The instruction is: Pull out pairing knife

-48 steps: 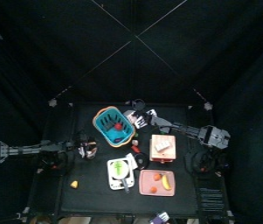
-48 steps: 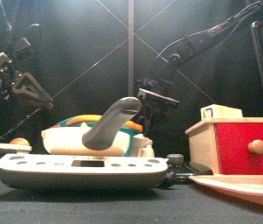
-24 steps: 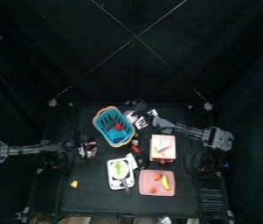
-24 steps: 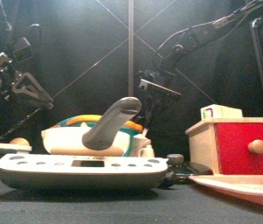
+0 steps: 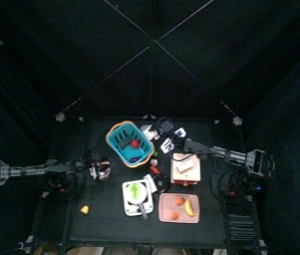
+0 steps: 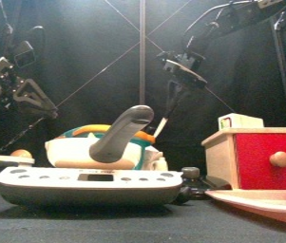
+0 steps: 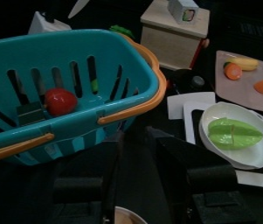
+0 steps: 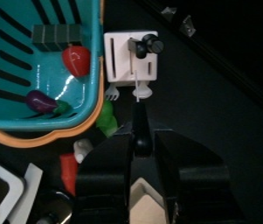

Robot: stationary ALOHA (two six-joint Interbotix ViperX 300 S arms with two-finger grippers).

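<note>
Paring knife [image 8: 138,80], slim and pale-bladed, hangs pinched in my right claw [image 8: 138,131] above its white knife block [image 8: 134,54]; left claw's [image 7: 145,179] jaws stay unreadable.

Top view slanting down from high above, table small. Front view level, close at table edge. Wrist views close, angled downward. Shared across all four: teal basket [image 5: 129,142] [image 6: 97,142] [image 7: 64,83] [image 8: 34,66].
</note>
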